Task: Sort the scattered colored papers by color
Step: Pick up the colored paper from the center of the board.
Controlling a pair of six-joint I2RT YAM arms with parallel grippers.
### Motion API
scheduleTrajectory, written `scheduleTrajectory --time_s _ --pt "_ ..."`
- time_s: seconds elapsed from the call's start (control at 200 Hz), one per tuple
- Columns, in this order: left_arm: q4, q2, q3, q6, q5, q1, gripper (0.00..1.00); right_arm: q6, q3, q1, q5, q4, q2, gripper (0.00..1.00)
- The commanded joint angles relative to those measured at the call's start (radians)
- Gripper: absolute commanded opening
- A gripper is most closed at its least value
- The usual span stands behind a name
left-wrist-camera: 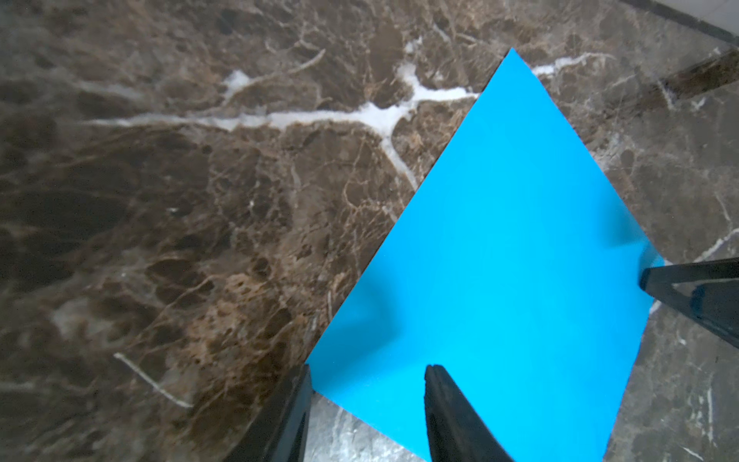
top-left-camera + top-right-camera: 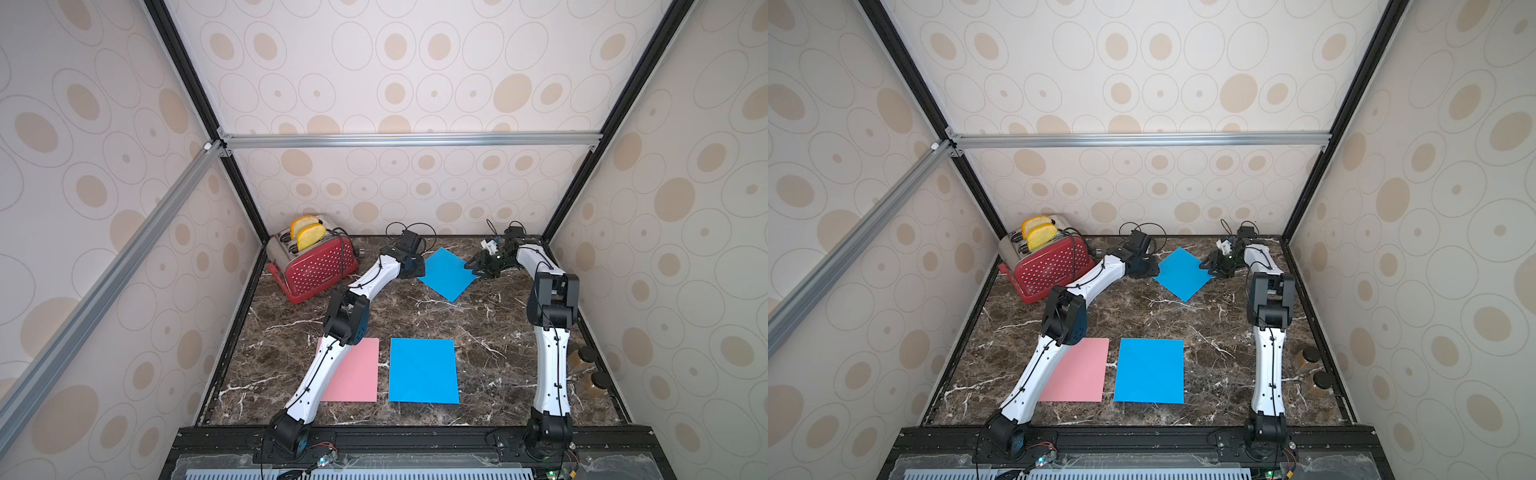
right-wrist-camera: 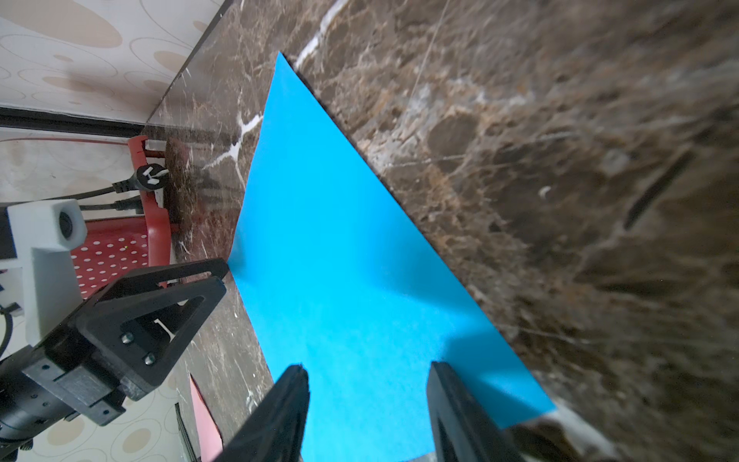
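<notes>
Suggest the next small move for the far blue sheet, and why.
Probably lower the right gripper and close it on the far blue sheet: its jaws stand open over one corner, the left gripper is open at the opposite corner, and the sheet lies flat, apart from the near blue sheet.

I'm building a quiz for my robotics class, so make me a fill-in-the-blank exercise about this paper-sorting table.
1. Beside the pink paper lies a paper coloured ___.
2. The left tool and right tool stand at opposite corners of the far blue paper, jaws ___.
3. The red toaster holds ___ yellow slices.
Missing words: blue; open; two.
</notes>
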Motion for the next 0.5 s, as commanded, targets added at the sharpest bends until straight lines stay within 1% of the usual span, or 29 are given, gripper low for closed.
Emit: scheduleTrajectory --time_s 0.0,0.135,0.22,0.28,0.351,0.496 --pt "-0.074 0.069 -0.01 -0.02 0.029 -0.009 0.49 0.011 -0.041 0.009 0.05 -0.084 0.055 0.54" --pt "-0.08 0.056 -0.018 -0.015 0.033 -0.008 0.49 0.014 -0.039 0.008 0.047 -0.081 0.058 0.54" --pt "-0.046 0.045 -0.042 -0.033 0.064 -0.01 0.5 0.016 -0.041 0.008 0.047 -0.08 0.058 0.54" --pt "-0.005 0.037 -0.071 -0.057 0.101 -0.008 0.5 0.016 -0.042 0.008 0.047 -0.079 0.058 0.54" --pt "0.088 0.029 -0.104 -0.086 0.144 -0.01 0.51 0.014 -0.044 0.008 0.047 -0.079 0.056 0.54" --pt "0.203 0.023 -0.121 -0.134 0.225 -0.008 0.51 0.014 -0.049 0.009 0.048 -0.078 0.057 0.54"
